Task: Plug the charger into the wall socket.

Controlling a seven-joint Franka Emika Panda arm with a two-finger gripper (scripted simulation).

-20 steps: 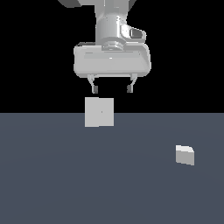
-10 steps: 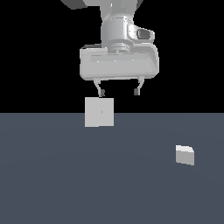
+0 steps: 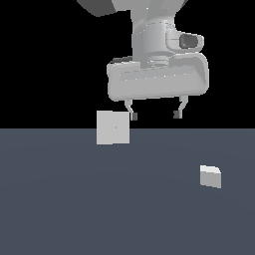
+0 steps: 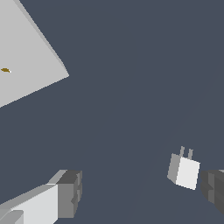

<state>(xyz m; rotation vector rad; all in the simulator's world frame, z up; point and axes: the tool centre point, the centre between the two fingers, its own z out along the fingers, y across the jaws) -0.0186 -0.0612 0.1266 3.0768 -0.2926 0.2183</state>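
Exterior view, gripper (image 3: pixel 155 115) spread, charger (image 3: pixel 210 176) apart

The floor (image 3: pixel 74 199) is flat and dark blue-grey. It fills the whole near part of the scene and runs back to a straight line far away. Above that line everything is plain black (image 3: pixel 45 60), with no walls or windows to see. The light is soft and even across the floor.
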